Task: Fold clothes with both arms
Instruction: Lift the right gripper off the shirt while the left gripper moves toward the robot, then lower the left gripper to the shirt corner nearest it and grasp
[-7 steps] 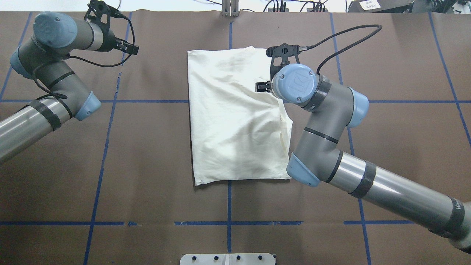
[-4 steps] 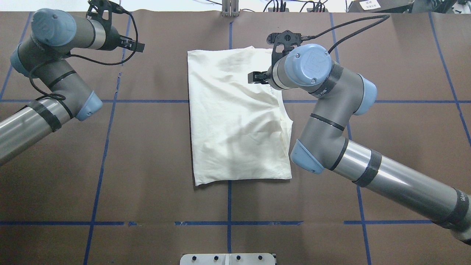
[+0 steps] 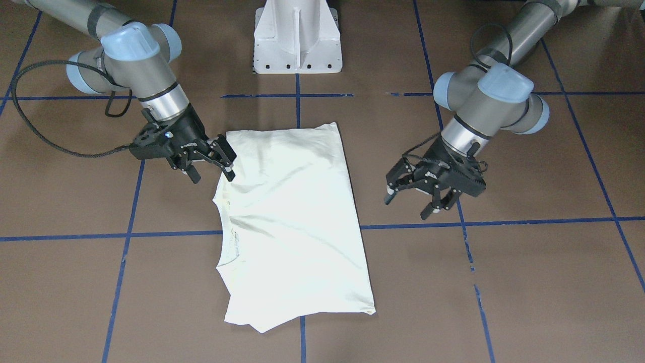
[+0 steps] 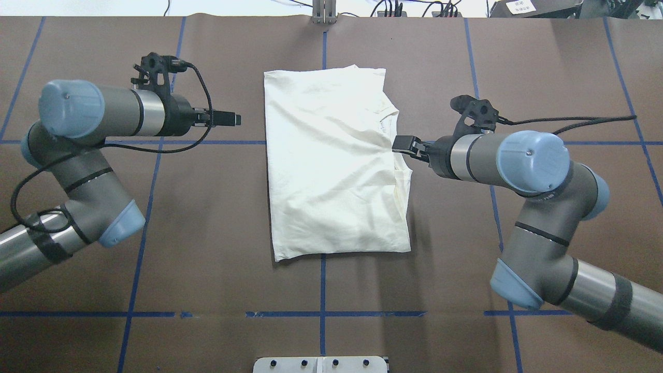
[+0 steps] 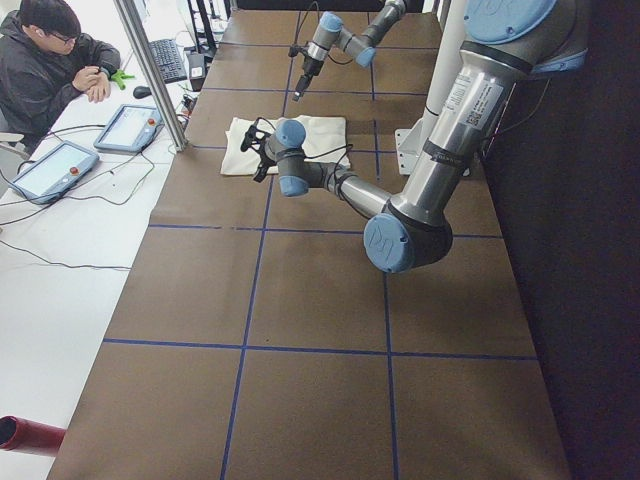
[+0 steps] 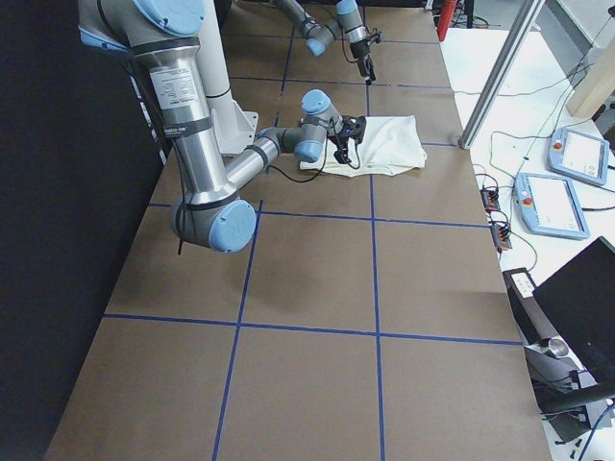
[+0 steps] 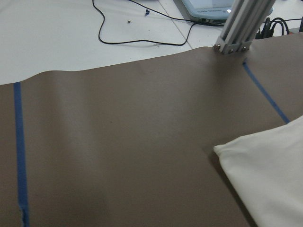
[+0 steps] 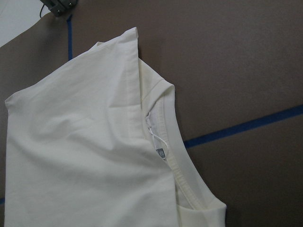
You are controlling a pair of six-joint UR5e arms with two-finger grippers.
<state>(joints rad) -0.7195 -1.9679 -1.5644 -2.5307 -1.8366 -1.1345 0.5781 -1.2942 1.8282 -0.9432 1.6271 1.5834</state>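
The clothes are one cream shirt [image 4: 331, 171], folded into a tall rectangle, plain side up, at the table's middle [image 3: 297, 222]. Its collar [image 8: 176, 158] lies on the edge toward my right arm. My right gripper [image 4: 403, 142] hovers at that edge beside the collar, open, with its fingers spread and nothing between them [image 3: 212, 174]. My left gripper [image 4: 235, 119] hangs open over bare table, a short way off the shirt's opposite edge [image 3: 407, 206]. The left wrist view catches only a shirt corner [image 7: 270, 175]. The print is hidden.
Blue tape lines grid the brown table cover [image 4: 155, 217]. The white pedestal base [image 3: 297, 40] stands at the table's near edge. An aluminium post [image 4: 323, 13] rises at the far edge. A seated person [image 5: 50, 60] and tablets are at a white desk beyond.
My right arm has moved a little toward the near edge and turned, and its gripper now points at the collar edge. My left arm has come forward from the far corner toward the shirt.
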